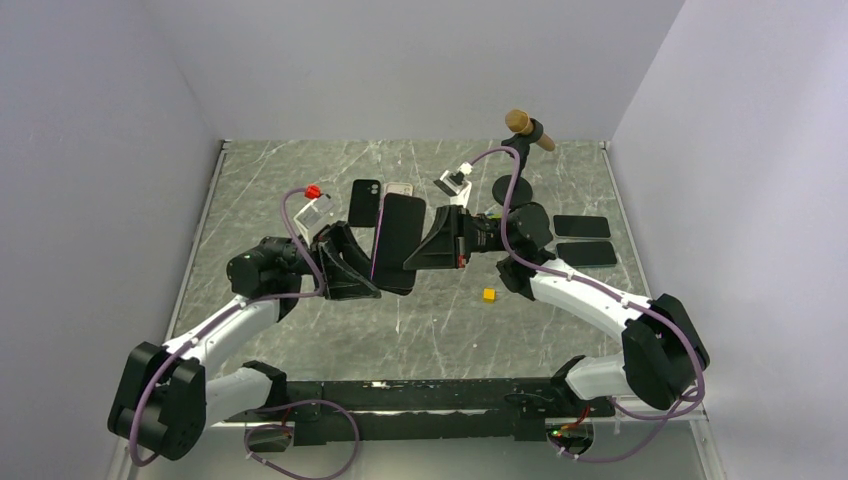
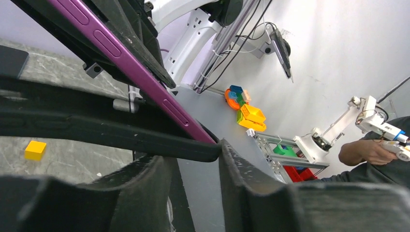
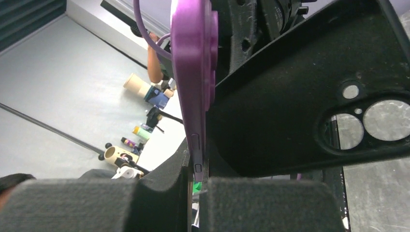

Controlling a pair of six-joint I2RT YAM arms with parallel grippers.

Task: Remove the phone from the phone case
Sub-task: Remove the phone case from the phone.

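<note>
Both grippers meet above the table's middle around a purple phone (image 1: 398,238). In the right wrist view the phone (image 3: 193,72) stands on edge, and the black case (image 3: 300,111) with its camera cut-outs is peeled away to its right. My right gripper (image 1: 428,255) (image 3: 198,166) is shut on the phone's lower edge. In the left wrist view the phone (image 2: 130,72) and the case (image 2: 96,133) spread apart to the left and join at one corner. My left gripper (image 1: 372,280) (image 2: 193,166) stands open, and that case corner rests against its right fingertip (image 2: 227,152).
A black case (image 1: 365,203) and a white phone (image 1: 400,189) lie behind. Two dark phones (image 1: 581,226) (image 1: 586,253) lie at the right. A yellow cube (image 1: 489,295) sits near the middle. A wooden-headed stand (image 1: 520,124) is at the back.
</note>
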